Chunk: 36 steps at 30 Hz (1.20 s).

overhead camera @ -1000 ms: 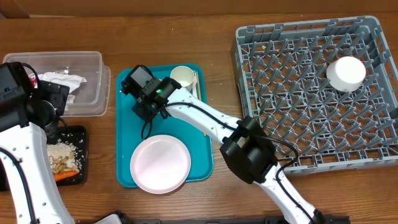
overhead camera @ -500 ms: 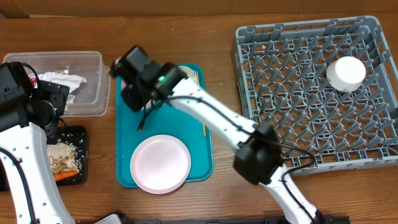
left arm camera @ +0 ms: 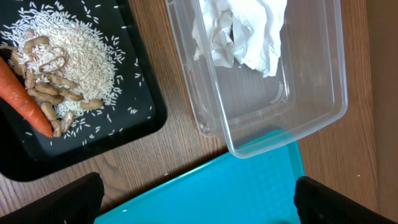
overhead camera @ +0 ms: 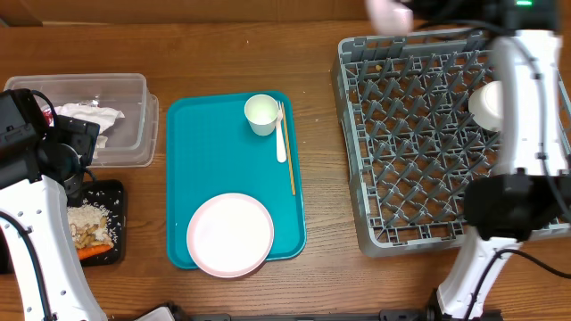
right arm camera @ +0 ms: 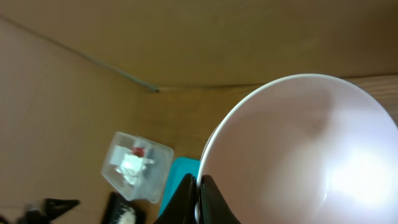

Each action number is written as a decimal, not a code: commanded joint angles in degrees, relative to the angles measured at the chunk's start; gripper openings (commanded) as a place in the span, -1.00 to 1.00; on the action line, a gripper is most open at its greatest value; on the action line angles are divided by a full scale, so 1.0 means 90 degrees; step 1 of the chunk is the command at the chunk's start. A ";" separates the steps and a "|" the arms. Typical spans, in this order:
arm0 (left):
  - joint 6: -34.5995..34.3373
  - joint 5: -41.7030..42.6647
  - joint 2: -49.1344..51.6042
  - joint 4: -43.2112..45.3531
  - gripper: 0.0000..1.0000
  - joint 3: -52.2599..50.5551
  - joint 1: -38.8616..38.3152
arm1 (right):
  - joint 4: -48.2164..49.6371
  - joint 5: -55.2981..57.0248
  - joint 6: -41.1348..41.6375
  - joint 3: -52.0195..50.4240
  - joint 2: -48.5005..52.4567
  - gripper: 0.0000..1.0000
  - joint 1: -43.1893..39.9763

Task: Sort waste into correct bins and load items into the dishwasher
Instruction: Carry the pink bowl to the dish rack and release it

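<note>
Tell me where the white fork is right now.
In the overhead view, the white fork lies near the teal tray's far right corner, just right of the small white cup.

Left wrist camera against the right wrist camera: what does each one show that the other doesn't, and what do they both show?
Only the left wrist view makes out the carrot stick and beige scraps on the black tray. Only the right wrist view shows the white bowl, pinched at its rim by the right gripper, and the red wrapper inside the clear tub. Both show that tub holding a crumpled napkin, and part of the teal tray.
</note>
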 commanded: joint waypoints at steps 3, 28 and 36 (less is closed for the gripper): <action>-0.0061 0.0000 -0.0002 0.0007 1.00 0.0002 -0.0017 | -0.0180 -0.1739 0.0097 -0.0092 0.0243 -0.92 -0.0833; -0.0061 0.0000 -0.0002 0.0005 0.99 0.0002 -0.0017 | -0.0418 -0.0182 0.0763 -0.0695 0.1430 -0.92 -0.1122; -0.0061 0.0002 -0.0002 0.0005 0.99 0.0002 -0.0017 | -0.0194 -0.0180 0.0933 -0.0743 0.1498 -0.93 -0.1433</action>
